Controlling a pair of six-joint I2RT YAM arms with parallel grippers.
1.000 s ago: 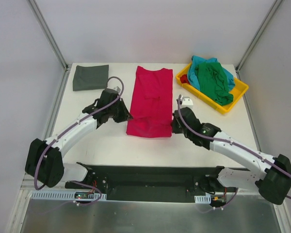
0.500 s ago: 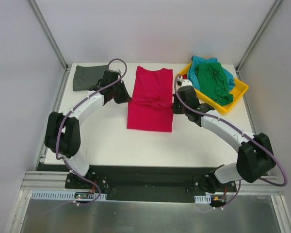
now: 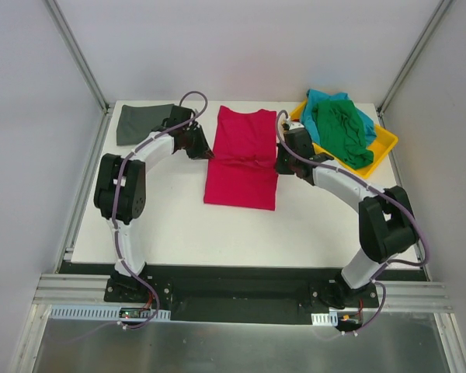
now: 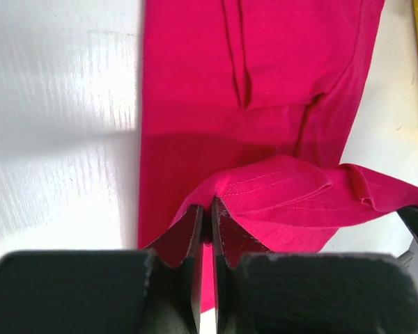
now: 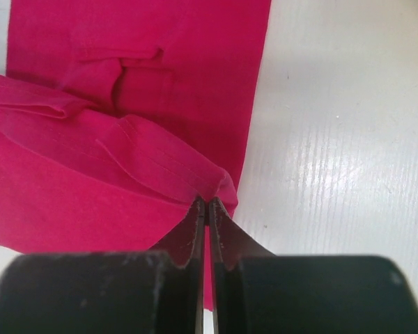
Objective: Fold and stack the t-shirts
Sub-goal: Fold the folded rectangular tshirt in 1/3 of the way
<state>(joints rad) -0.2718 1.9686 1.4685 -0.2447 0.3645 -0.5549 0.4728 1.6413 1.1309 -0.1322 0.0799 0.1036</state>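
The crimson red t-shirt (image 3: 242,159) lies as a long strip at the table's middle, its near end doubled over towards the far end. My left gripper (image 3: 204,153) is shut on its left hem corner (image 4: 223,198). My right gripper (image 3: 280,165) is shut on its right hem corner (image 5: 216,188). Both hold the hem a little above the cloth near the strip's middle. A folded dark grey t-shirt (image 3: 144,123) lies at the far left. The green t-shirt (image 3: 342,132) and the teal t-shirt (image 3: 326,101) lie crumpled in the yellow tray (image 3: 384,148).
The yellow tray stands at the far right corner, close behind my right arm. A red scrap (image 3: 294,126) shows at the tray's left end. Frame posts rise at both far corners. White table surface lies near the arms.
Both grippers have carried the red t-shirt's near hem away from the arms, from the near end up to the strip's middle, doubling the cloth over.
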